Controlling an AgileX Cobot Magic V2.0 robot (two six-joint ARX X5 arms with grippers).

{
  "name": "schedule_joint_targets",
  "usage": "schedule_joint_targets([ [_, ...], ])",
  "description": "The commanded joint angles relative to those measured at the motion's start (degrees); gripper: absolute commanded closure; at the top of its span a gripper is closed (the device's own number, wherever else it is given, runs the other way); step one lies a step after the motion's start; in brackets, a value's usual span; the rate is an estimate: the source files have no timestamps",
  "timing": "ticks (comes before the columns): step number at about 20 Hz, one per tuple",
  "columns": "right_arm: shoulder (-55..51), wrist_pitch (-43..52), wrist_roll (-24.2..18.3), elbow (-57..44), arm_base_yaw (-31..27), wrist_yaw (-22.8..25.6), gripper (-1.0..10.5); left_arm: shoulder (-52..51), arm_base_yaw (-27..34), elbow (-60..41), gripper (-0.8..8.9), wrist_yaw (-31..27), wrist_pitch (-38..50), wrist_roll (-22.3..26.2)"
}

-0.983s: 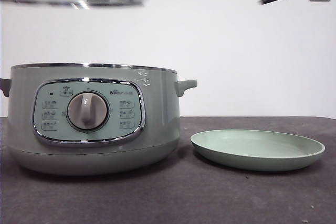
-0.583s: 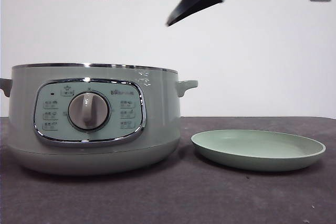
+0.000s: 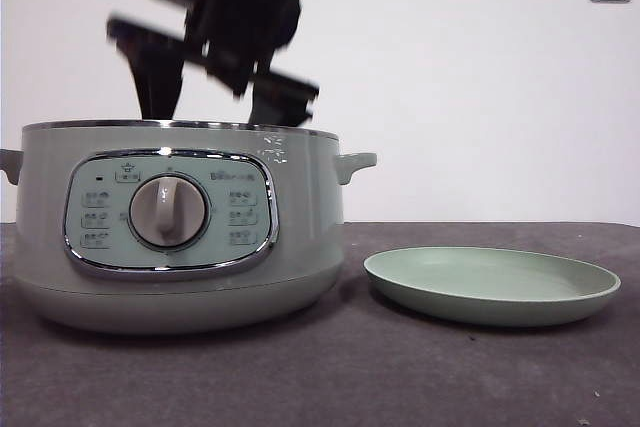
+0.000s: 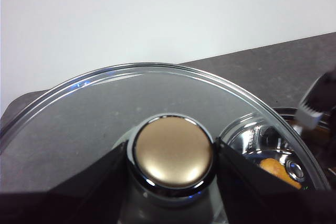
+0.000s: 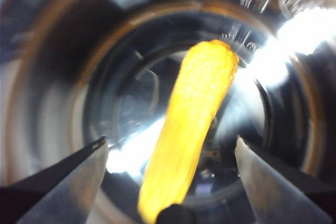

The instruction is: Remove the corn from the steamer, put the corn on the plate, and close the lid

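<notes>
The left gripper point(image 4: 173, 153) clamps the lid point(image 4: 94, 114) off the steamer point(image 3: 180, 227); the right gripper point(image 5: 168, 156), spread wide, straddles the ungrasped corn point(image 5: 191, 124). The plate point(image 3: 490, 287), lower right, is bare.

The right gripper point(image 5: 168, 148) has two black, wedge-shaped jaws tapering to thin tips with paler grey inner faces. The left gripper point(image 4: 173, 156) shows broad, matte black jaws. The arm point(image 3: 245, 7) looks dark and blocky, motion-blurred.
</notes>
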Motion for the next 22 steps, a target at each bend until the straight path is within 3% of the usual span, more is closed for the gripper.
schedule_joint_targets([
  [1, 2.8, 1.7, -0.9, 0.1, 0.0, 0.2, 5.4, -0.7, -0.1, 0.7, 8.22, -0.4, 2.6, 0.6],
  [3, 4.4, 2.9, -0.9, 0.1, 0.0, 0.2, 5.6, -0.7, -0.1, 0.7, 8.22, -0.4, 2.6, 0.6],
  [4, 4.9, 3.1, -0.9, 0.1, 0.0, 0.3, 6.3, -0.7, -0.1, 0.7, 8.22, -0.4, 2.6, 0.6],
  [7, 5.3, 4.4, -1.3, 0.1, 0.0, 0.3, 9.7, -0.7, -0.1, 0.7, 8.22, -0.3, 1.7, 0.6],
  [12, 4.0, 2.7, -1.3, 0.6, -0.5, 0.2, 9.6, -0.7, -0.1, 0.7, 8.22, -0.3, 0.6, 0.6],
  [16, -4.5, -2.3, -3.1, 0.9, -0.8, 0.6, 9.6, 0.5, -0.1, 0.7, 8.22, 0.5, 1.7, 0.1],
  [19, -12.7, -9.9, -5.4, 0.9, -2.4, 7.9, 9.6, 3.7, -0.1, 0.7, 8.22, 5.5, 5.6, -1.2],
  [22, -17.7, -19.6, -4.8, 0.9, -6.8, 9.4, 9.6, 7.4, -0.1, 0.7, 8.22, 9.8, 7.8, -2.7],
])
